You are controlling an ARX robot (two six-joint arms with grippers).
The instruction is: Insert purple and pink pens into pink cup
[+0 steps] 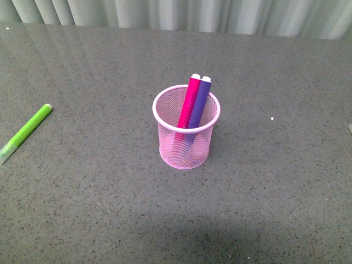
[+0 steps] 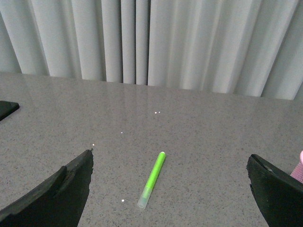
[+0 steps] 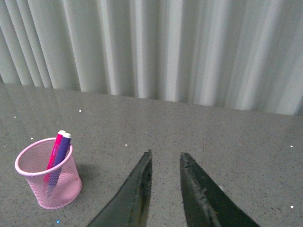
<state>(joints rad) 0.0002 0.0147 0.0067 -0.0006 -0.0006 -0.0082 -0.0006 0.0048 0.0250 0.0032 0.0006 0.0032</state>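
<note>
The pink cup [image 1: 186,137] stands upright in the middle of the grey table. The pink pen [image 1: 188,101] and the purple pen [image 1: 199,103] stand inside it, leaning toward the far rim, white tips up. The cup also shows in the right wrist view [image 3: 47,183] with both pens in it, the pink pen [image 3: 54,150] beside the purple pen [image 3: 60,153]. My right gripper [image 3: 165,161] is partly open and empty, off to the side of the cup. My left gripper [image 2: 170,163] is open and empty above the table. Neither arm shows in the front view.
A lime-green marker [image 1: 25,133] lies flat near the table's left edge; it also shows between the left gripper's fingers in the left wrist view [image 2: 151,180]. Pale curtains [image 1: 181,14] hang behind the table. A sliver of the pink cup [image 2: 298,168] shows at the left wrist view's edge.
</note>
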